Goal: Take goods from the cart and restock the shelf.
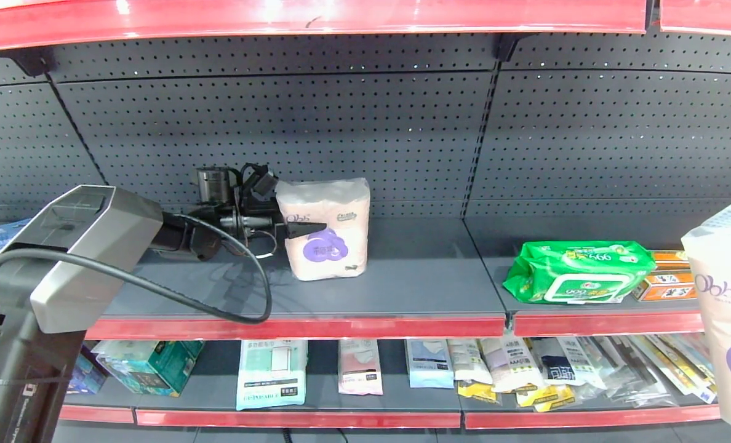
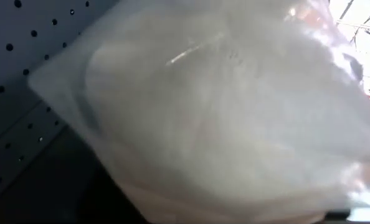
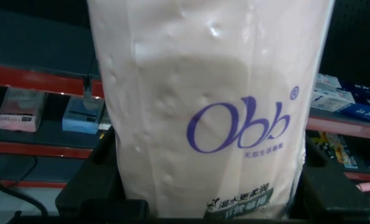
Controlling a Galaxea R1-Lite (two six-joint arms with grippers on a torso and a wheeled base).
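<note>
Grey pegboard shelf [image 1: 402, 289] — roll pack [image 1: 325, 227] upright, well left of green wipes [image 1: 578, 271], left gripper [image 1: 303, 227] at it, grip not discernible. Second pack [image 1: 725, 307] right of wipes — clamped upright in right gripper [image 3: 210, 186], likely for placing alongside.

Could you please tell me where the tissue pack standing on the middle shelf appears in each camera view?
Head view: the shelf tissue pack stands just left of centre on the middle shelf, with the left gripper on it.
Left wrist view: same pack, close up.
Right wrist view: this is the second tissue pack, held in the right gripper.
Shared landmark: the perforated back panel.
</note>
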